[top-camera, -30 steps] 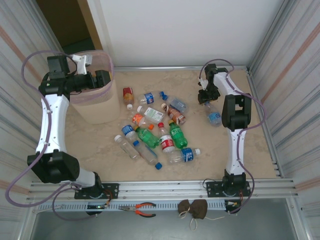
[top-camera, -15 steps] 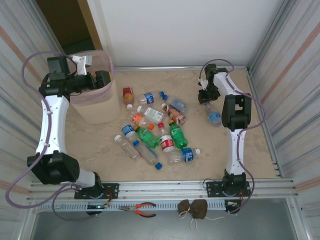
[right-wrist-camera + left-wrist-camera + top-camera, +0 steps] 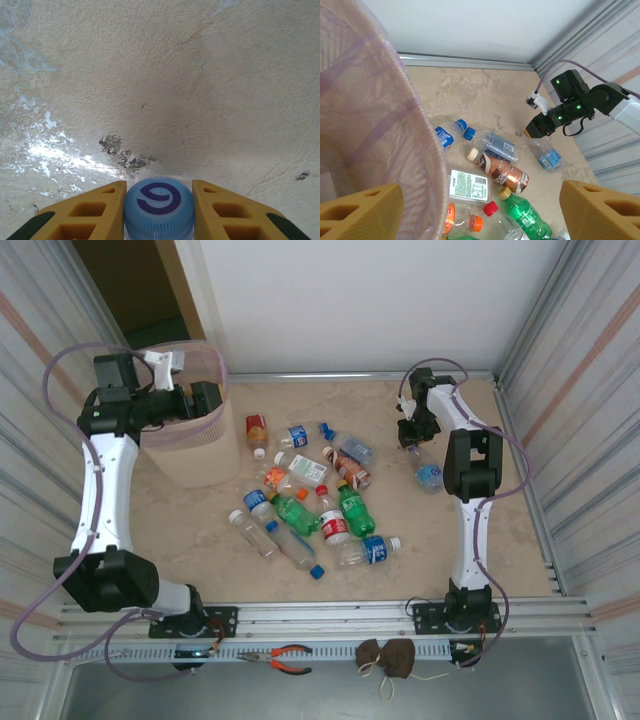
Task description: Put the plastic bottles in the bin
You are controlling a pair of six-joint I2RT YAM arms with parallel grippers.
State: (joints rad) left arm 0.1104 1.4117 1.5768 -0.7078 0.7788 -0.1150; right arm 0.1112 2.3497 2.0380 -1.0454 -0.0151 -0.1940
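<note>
Marbled desk [image 3: 150, 75] lies beyond the right fingers [image 3: 90, 210], pinching the blue cap [image 3: 159, 200] of a clear bottle [image 3: 427, 473]; held only there, it may swing and slip. Left fingers [image 3: 360, 210] stand spread, the bin [image 3: 380, 125] rim between them.

A beige marbled tabletop [image 3: 200, 530] lies between ribbed metal side walls [image 3: 590, 360] and a plain white back wall [image 3: 370, 300].
</note>
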